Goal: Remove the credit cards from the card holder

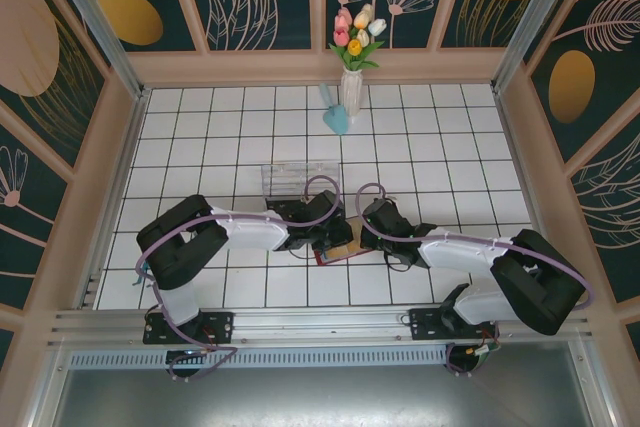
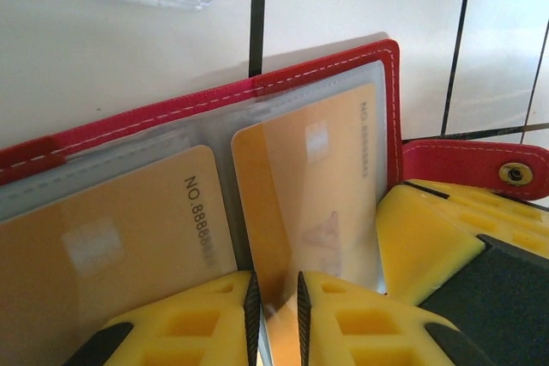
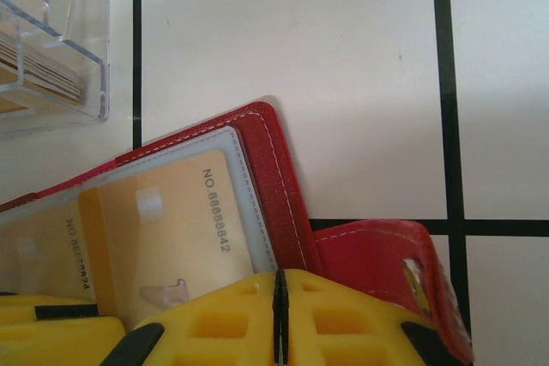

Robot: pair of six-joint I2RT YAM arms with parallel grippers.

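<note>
Card holder (image 2: 326, 75): one, red.
Snap tab (image 2: 472, 169): one, on the holder's right side.
Orange cards in its pockets: two, left card (image 2: 111, 237) and right card (image 2: 309, 186).
Clear plastic box (image 1: 300, 179): one, far of the holder; its stacked cards cannot be counted.
Vase (image 1: 351, 92): one, far end of counter.
Claws: two, left claw (image 2: 274, 315) and right claw (image 3: 277, 315).

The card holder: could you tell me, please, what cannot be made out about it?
Top external: card holder mostly under left gripper and right gripper; contents too small.
Left wrist: number on right-hand orange card blurred by its clear sleeve; bottom cut off.
Right wrist: right gripper hides the holder's near edge.
</note>
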